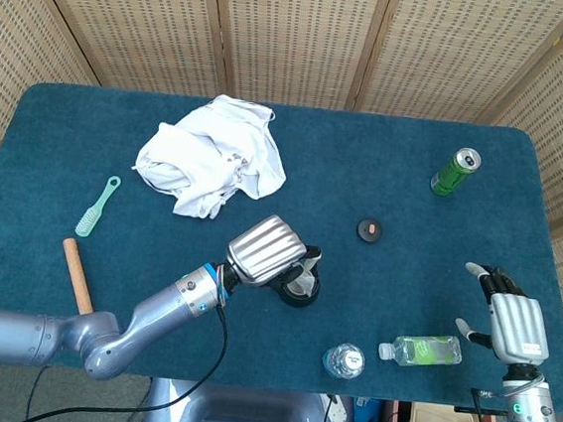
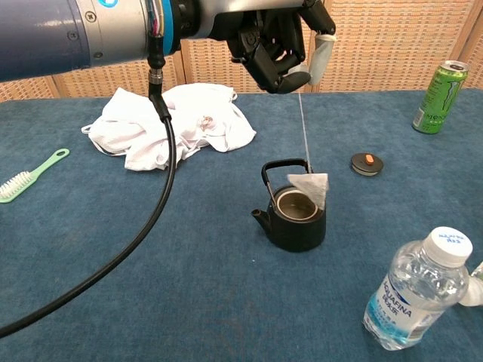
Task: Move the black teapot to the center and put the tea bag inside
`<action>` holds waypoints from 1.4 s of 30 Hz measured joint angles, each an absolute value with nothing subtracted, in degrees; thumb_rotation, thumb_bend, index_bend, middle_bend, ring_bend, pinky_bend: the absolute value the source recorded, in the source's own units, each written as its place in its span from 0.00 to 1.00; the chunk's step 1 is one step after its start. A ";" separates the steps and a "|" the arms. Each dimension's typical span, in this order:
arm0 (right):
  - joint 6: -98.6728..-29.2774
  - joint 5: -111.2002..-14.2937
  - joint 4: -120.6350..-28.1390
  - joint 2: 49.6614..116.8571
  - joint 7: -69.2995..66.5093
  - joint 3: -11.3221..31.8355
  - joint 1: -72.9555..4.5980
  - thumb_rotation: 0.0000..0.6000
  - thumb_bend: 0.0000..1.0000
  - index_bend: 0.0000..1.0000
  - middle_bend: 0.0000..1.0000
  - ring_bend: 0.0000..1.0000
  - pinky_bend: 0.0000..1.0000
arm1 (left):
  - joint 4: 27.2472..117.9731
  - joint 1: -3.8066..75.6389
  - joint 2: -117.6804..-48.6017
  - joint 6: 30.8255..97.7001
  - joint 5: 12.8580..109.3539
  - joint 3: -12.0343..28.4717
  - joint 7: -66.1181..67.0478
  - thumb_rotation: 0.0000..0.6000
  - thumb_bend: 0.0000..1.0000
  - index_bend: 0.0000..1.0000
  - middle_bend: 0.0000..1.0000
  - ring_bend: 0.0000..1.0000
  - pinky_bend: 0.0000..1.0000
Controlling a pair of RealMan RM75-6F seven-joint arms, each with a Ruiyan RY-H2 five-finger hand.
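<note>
left hand (image 2: 283, 41): up above the pot, pinching the tea bag's string so the bag dangles below it. From the head view it covers most of the pot's left side.
tea bag (image 2: 309, 188): hanging on its string right at the teapot's mouth, over the right side of the rim. Can't tell if it's touching the rim or just above it.
black teapot (image 2: 294, 219): sitting upright on the blue surface (image 2: 151, 286) around the middle, lid off, handle standing up, spout pointing left in the chest view.
teapot lid (image 2: 367, 164): small dark disc with an orange knob, lying on its own to the right and a bit behind the pot.
right hand (image 1: 512, 323): parked at the right edge, fingers spread, holding nothing.
other stuff: white cloth (image 2: 173, 124) bunched up behind left, green can (image 2: 439, 87) far right at the back, water bottle (image 2: 411, 298) standing at the front right, another bottle (image 1: 426, 350) lying on its side near the right hand, green brush (image 1: 97, 207) and wooden stick (image 1: 76, 273) over on the left.
</note>
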State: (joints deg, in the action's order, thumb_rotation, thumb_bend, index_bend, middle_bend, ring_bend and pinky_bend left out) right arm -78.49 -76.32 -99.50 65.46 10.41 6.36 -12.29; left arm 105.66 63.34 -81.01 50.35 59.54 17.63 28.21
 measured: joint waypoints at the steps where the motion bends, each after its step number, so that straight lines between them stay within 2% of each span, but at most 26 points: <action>1: -78.44 -76.29 -99.41 65.46 10.22 6.38 -12.27 1.00 0.33 0.24 0.30 0.30 0.49 | 105.44 63.58 -81.20 50.37 59.15 17.54 28.42 1.00 0.52 0.59 0.84 0.82 0.79; 20: -77.13 -75.34 -97.88 65.56 7.45 6.47 -11.76 1.00 0.33 0.24 0.30 0.30 0.49 | 102.07 66.82 -84.20 50.80 53.78 14.94 30.71 1.00 0.52 0.59 0.84 0.82 0.79; 30: -76.38 -74.88 -97.34 65.66 6.67 6.46 -11.65 1.00 0.33 0.24 0.30 0.30 0.49 | 101.01 67.29 -85.71 53.90 50.49 14.35 33.48 1.00 0.52 0.59 0.84 0.82 0.79; 36: -76.06 -74.74 -97.45 65.55 6.67 6.46 -11.61 1.00 0.33 0.24 0.30 0.30 0.49 | 100.82 67.20 -87.04 58.39 49.14 13.49 37.39 1.00 0.52 0.59 0.83 0.82 0.79; 42: -75.70 -74.61 -97.70 65.50 6.70 6.61 -11.78 1.00 0.33 0.24 0.30 0.30 0.49 | 101.75 67.31 -86.63 58.25 47.61 12.17 39.69 1.00 0.52 0.59 0.82 0.82 0.79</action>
State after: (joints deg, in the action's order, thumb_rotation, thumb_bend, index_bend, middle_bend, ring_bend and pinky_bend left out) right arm -75.70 -74.61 -97.70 65.50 6.70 6.61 -11.78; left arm 101.75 67.31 -86.63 58.25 47.61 12.17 39.69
